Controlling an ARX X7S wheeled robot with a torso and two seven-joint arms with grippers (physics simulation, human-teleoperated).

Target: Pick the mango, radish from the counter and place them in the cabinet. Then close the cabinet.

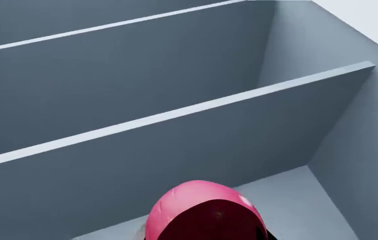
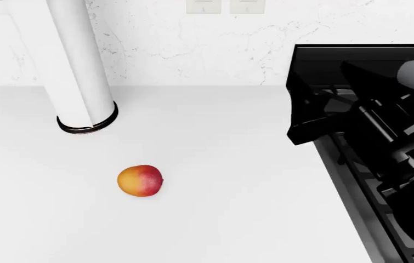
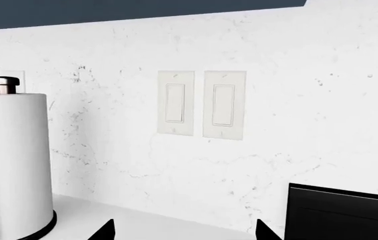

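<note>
Mango [image 2: 140,181] orange-yellow, red blush (smooth), alone on counter [image 2: 250,181].

All three renders are evenly and brightly lit, with no blur or edge distortion seen. The white counter [image 2: 214,219] is nearly washed out, and only a faint soft shadow is cast under the mango [image 2: 140,181]. The cabinet [image 1: 175,75] interior is shaded in flat grey-blue, its shelf edges picked out lighter. No glare is seen.

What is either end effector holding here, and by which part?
The left end effector appears to hold the round magenta-pink radish inside the grey cabinet; the contact point is hidden. The right end effector is open, holding nothing.
</note>
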